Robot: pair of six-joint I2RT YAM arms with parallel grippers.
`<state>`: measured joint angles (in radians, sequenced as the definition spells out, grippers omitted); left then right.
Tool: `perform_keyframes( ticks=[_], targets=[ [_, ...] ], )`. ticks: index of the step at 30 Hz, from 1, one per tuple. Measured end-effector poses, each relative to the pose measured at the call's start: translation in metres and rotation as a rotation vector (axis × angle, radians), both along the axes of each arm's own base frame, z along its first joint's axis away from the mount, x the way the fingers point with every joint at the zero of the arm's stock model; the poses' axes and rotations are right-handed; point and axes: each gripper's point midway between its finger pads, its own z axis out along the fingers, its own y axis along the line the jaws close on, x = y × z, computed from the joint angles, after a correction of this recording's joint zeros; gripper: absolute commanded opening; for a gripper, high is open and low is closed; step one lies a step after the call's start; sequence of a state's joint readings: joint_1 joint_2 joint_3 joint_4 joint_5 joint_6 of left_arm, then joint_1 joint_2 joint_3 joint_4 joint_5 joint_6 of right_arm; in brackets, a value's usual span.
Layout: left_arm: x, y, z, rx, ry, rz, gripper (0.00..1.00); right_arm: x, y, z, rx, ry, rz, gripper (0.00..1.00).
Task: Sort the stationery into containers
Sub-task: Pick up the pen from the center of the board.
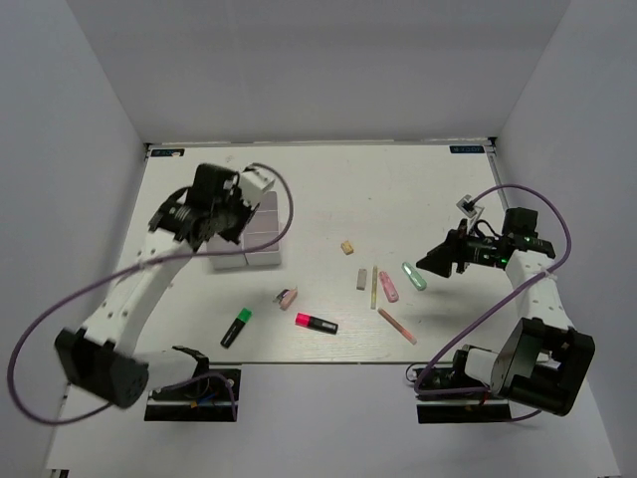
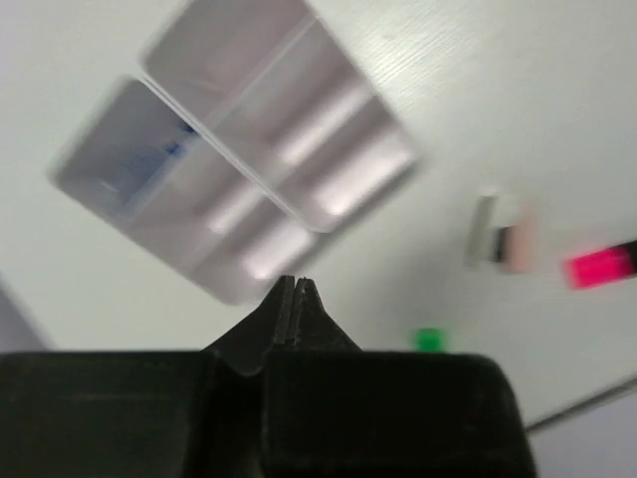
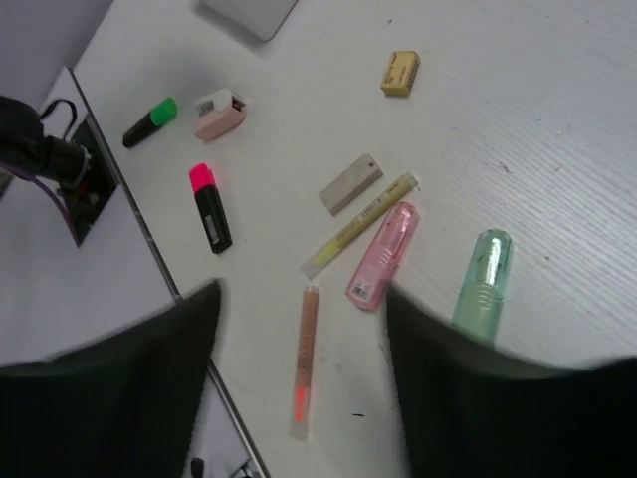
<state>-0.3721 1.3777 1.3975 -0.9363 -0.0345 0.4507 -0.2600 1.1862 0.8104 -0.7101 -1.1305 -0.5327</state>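
Note:
The white six-compartment tray (image 1: pixel 261 249) sits at the back left; in the left wrist view (image 2: pixel 328 159) a blurred blue shape (image 2: pixel 171 149) lies in one compartment. My left gripper (image 1: pixel 227 225) hovers over the tray, jaws shut and empty (image 2: pixel 297 284). My right gripper (image 1: pixel 436 262) is open and empty above the scattered items (image 3: pixel 304 296). Below it lie a pinkish pencil (image 3: pixel 306 358), a yellowish pencil (image 3: pixel 360 225), a pink eraser case (image 3: pixel 381 254), a green translucent case (image 3: pixel 484 279), a grey eraser (image 3: pixel 350 184) and a beige eraser (image 3: pixel 400 73).
A pink/black highlighter (image 1: pixel 317 323), a green/black highlighter (image 1: pixel 236 327) and a small pink-and-white device (image 1: pixel 288 297) lie near the table's front edge. Purple cables loop from both arms. White walls enclose the table on three sides.

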Motion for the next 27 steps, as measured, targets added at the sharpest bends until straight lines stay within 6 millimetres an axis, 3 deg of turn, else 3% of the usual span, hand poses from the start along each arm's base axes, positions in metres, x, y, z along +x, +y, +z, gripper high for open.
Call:
perform_keyframes(
  ticks=[3, 5, 6, 7, 9, 11, 12, 13, 14, 20, 24, 27],
  targets=[
    [-0.053, -0.013, -0.005, -0.245, 0.021, 0.123, 0.02, 0.004, -0.002, -0.004, -0.024, 0.013, -0.007, 0.87],
    [-0.078, -0.013, -0.018, -0.35, 0.051, 0.212, 0.14, 0.005, -0.002, -0.008, -0.048, 0.024, -0.007, 0.8],
    [-0.089, -0.015, -0.028, -0.384, 0.074, 0.248, 0.5, 0.005, -0.002, -0.011, -0.062, 0.027, -0.004, 0.58],
    [-0.102, -0.019, -0.041, -0.414, 0.102, 0.273, 0.63, 0.006, -0.001, -0.013, -0.077, 0.026, 0.005, 0.44],
    [-0.127, -0.027, -0.071, -0.423, 0.173, 0.323, 0.74, 0.011, 0.002, -0.015, -0.109, 0.04, 0.021, 0.16],
    [-0.153, -0.034, -0.1, -0.378, 0.226, 0.34, 0.77, 0.019, 0.007, -0.013, -0.143, 0.047, 0.048, 0.24],
    [-0.162, -0.035, -0.11, -0.35, 0.234, 0.341, 0.8, 0.024, 0.009, -0.011, -0.161, 0.044, 0.064, 0.37],
    [-0.171, -0.032, -0.119, -0.306, 0.224, 0.346, 0.8, 0.027, 0.014, -0.009, -0.173, 0.042, 0.085, 0.58],
    [-0.176, -0.03, -0.124, -0.275, 0.214, 0.356, 0.8, 0.029, 0.018, -0.007, -0.186, 0.04, 0.103, 0.61],
    [-0.179, -0.008, -0.137, -0.03, 0.064, 0.462, 0.84, 0.019, 0.044, -0.013, -0.244, 0.029, 0.211, 0.65],
    [-0.17, 0.004, -0.149, 0.119, -0.004, 0.51, 0.71, 0.008, 0.046, -0.024, -0.261, 0.063, 0.22, 0.65],
    [-0.165, 0.011, -0.166, 0.086, -0.001, 0.533, 0.64, 0.004, 0.044, -0.029, -0.269, 0.079, 0.217, 0.66]
  ],
)
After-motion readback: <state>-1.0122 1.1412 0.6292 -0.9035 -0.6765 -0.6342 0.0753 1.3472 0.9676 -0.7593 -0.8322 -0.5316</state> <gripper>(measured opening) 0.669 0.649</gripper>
